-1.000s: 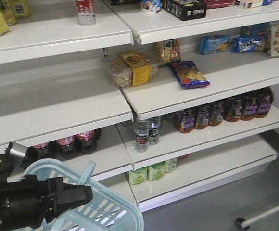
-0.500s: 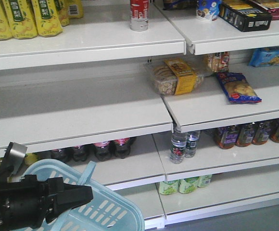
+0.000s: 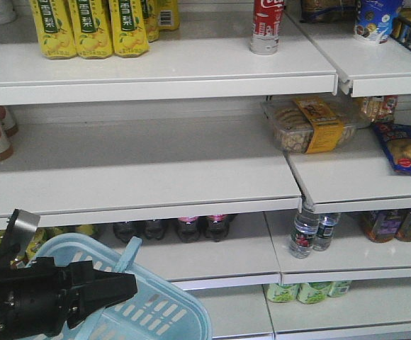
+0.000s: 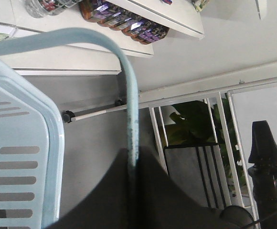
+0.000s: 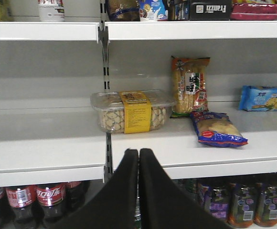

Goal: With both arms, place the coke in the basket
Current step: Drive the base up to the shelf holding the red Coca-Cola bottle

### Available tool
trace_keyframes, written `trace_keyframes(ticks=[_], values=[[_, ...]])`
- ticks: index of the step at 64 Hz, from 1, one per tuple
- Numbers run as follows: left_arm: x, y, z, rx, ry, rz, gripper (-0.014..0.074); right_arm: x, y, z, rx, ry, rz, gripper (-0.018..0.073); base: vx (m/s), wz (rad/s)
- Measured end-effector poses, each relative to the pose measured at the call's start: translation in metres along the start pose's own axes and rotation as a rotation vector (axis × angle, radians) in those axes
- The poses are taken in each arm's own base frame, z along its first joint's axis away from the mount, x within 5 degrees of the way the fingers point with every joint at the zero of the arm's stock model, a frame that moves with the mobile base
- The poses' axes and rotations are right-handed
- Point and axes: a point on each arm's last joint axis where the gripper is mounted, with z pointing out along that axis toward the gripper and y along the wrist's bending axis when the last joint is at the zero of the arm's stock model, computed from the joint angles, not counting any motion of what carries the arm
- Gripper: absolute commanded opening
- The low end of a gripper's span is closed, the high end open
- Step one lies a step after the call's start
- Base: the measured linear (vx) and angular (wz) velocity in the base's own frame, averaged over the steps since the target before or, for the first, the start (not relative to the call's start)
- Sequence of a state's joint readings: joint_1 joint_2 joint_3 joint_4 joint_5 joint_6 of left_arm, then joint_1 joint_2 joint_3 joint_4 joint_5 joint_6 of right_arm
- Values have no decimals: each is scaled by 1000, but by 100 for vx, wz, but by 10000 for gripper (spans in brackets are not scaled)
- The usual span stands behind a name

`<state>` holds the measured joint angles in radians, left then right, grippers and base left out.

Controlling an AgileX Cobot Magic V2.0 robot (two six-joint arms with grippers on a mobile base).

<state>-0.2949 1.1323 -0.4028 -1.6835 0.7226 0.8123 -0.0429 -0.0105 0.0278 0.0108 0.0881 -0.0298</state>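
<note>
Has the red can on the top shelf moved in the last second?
No. The coke slides right in frame, but so does the shelf joint beside it; their gap is unchanged, so the camera moved.

Readable text, 3 items
"Franzzi": black box (image 5: 210, 8), up-right of right gripper (image 5: 138, 153). "雪梨": yellow bottles (image 3: 90, 28), high abv left gripper (image 3: 129, 285); partial Coca-Cola script: can (image 3: 266, 27), up-right.

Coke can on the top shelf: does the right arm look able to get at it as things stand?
Probably yes. The can stands alone near the shelf front, nothing before it; the right pincer, shut and lower down, must rise and open.
</note>
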Motion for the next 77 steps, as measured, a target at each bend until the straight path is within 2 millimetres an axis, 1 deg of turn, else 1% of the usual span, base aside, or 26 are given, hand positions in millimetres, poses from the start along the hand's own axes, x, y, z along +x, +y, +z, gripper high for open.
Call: trace_keyframes(ticks=[38,77], values=[[0,0,0,0,0,0,-6,0,0,0,0,0,0,-10,5,17],[0,0,0,0,0,0,-6,0,0,0,0,0,0,-10,4,4]])
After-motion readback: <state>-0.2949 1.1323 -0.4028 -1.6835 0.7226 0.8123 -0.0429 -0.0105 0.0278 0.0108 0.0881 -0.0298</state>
